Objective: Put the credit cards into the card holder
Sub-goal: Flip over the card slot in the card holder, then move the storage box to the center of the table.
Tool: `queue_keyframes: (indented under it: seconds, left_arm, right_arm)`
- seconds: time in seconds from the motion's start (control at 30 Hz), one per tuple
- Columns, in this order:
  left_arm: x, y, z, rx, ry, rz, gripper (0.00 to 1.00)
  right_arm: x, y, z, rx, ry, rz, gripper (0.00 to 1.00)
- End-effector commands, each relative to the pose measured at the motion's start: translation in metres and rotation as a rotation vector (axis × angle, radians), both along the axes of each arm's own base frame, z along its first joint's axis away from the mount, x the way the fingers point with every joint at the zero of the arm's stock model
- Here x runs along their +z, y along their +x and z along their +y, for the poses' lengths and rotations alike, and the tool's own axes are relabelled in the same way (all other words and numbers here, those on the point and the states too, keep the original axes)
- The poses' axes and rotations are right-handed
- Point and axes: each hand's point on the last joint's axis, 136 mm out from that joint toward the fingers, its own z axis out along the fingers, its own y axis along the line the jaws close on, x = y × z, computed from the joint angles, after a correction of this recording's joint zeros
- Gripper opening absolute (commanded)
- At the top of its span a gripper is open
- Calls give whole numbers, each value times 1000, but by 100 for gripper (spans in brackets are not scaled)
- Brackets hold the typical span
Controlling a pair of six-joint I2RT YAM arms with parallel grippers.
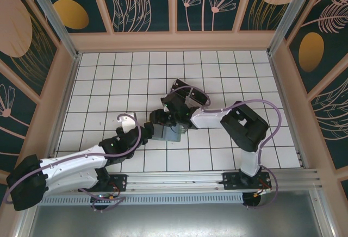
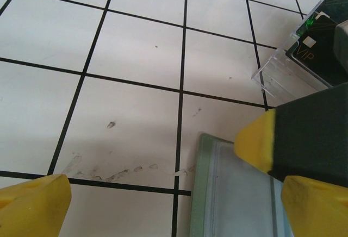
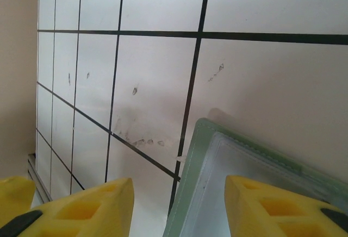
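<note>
The card holder (image 1: 167,134), a flat grey-green sleeve, lies on the white tiles mid-table; it also shows as the holder (image 2: 234,193) and the holder (image 3: 239,182). Black credit cards (image 2: 318,52), the top one marked VIP, sit in a clear case (image 2: 283,74) just beyond it, seen from above as the cards (image 1: 194,94). My left gripper (image 2: 174,210) is open wide, low over the holder's left edge, and is seen from above as the left gripper (image 1: 148,131). My right gripper (image 3: 179,188) is open, one finger (image 3: 277,204) over the holder and the other over bare tile; from above it is the right gripper (image 1: 161,122). Nothing is held.
The two grippers meet tip to tip at the holder; a right fingertip (image 2: 258,139) shows close in the left wrist view. Beige walls (image 1: 60,85) ring the tiled floor. Smudges (image 2: 109,174) mark the tile left of the holder. A metal rail (image 1: 179,181) runs along the near edge.
</note>
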Motion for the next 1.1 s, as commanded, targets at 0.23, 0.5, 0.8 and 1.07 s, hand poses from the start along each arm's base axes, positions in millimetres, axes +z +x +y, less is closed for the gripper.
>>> queue_keyframes:
  seconds: [0.23,0.5,0.8,1.07]
  left_arm:
    - [12,18,-19,-34,40,-4,99]
    - [22,50,-17,-39,46,39,99]
    - [22,65,-27,-53,59,54,98]
    - [15,65,-30,-58,53,71,99]
  right_arm:
    - [72,38,-85,-23,-208,-247,47]
    - [55,53,-132,34,-487,-307,40]
    - [25,50,-125,86,-495,-253,38]
    - [21,76,-155,-8,-551,-268,38]
